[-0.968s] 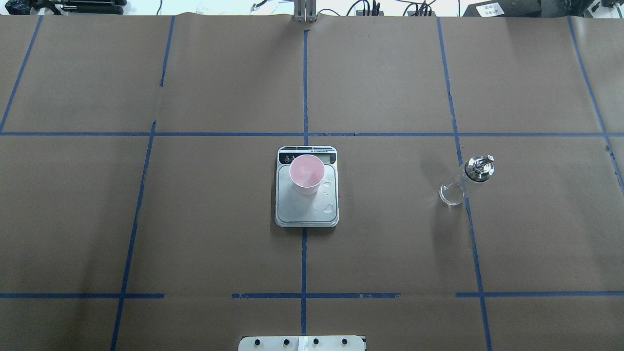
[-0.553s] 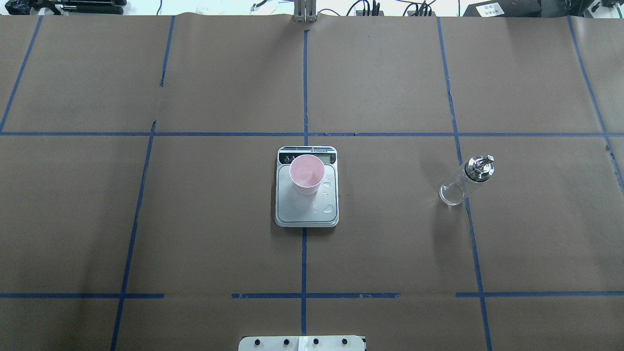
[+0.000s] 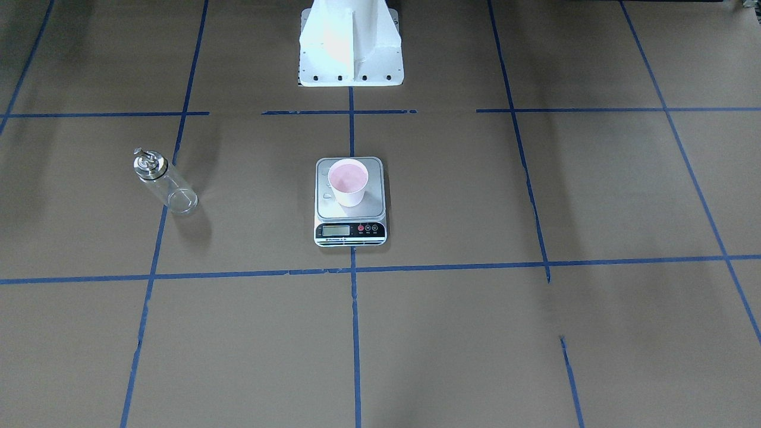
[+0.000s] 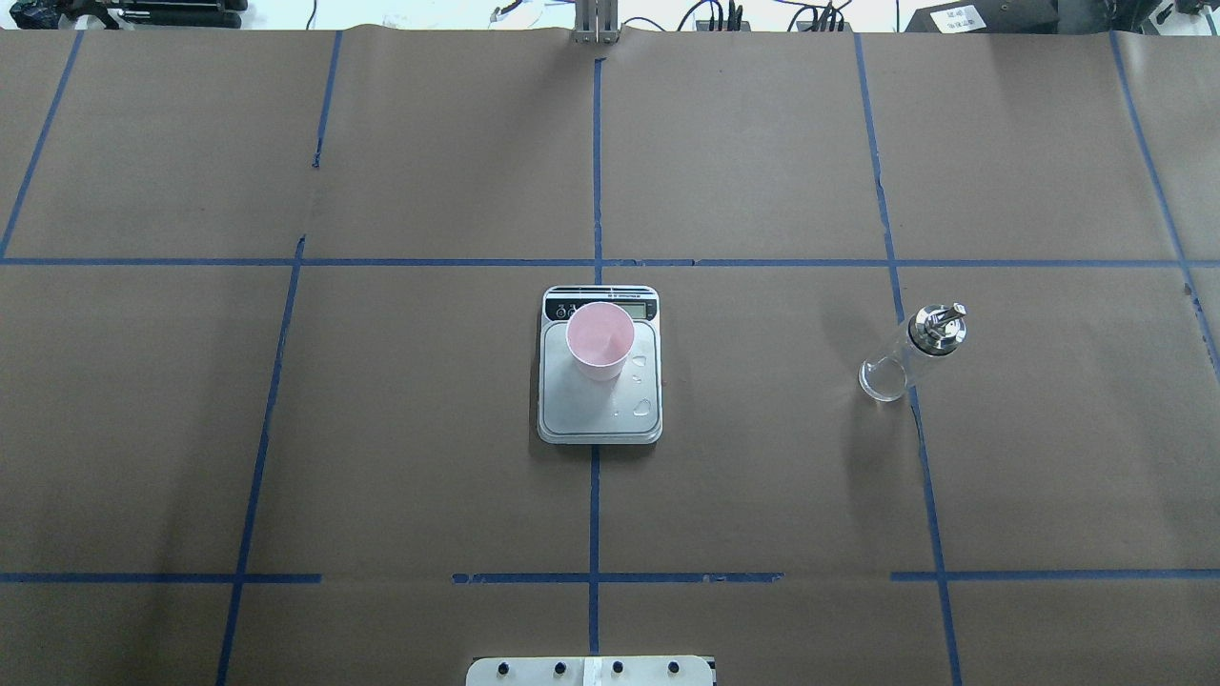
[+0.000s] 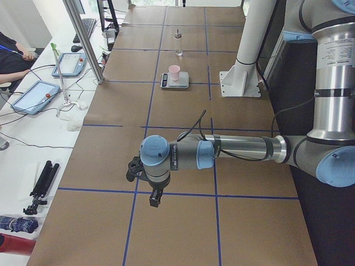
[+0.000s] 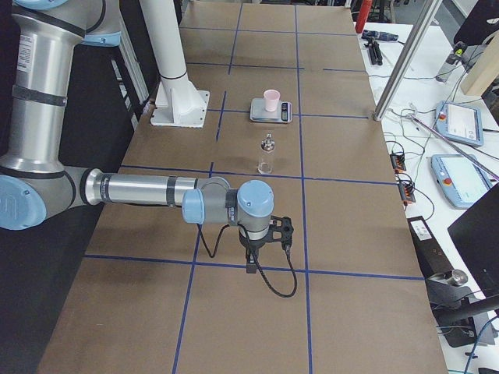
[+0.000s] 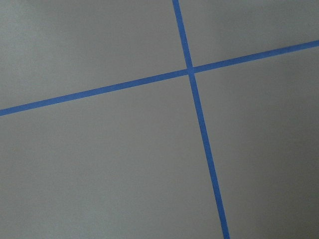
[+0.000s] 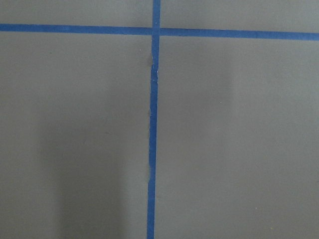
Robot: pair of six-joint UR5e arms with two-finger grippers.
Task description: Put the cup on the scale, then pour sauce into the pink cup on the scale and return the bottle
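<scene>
The pale pink cup point(image 4: 599, 338) stands upright on the far part of the steel scale point(image 4: 583, 412), by its black display strip. It also shows in the front view point(image 3: 348, 181). The clear glass bottle point(image 4: 904, 364) with the metal spout stands upright on the table, well right of the scale and on the front view's left point(image 3: 166, 185). Neither gripper is near them. My left gripper point(image 5: 153, 200) hangs over the table's left end and my right gripper point(image 6: 249, 267) over its right end. Both show only in the side views, so I cannot tell if they are open or shut.
Small clear droplets point(image 4: 643, 407) lie on the scale's platform. The robot's white base point(image 3: 351, 47) stands on the near side of the scale. Brown paper with blue tape lines covers the table. Tablets and cables lie on the side bench point(image 5: 33, 97), where a person sits.
</scene>
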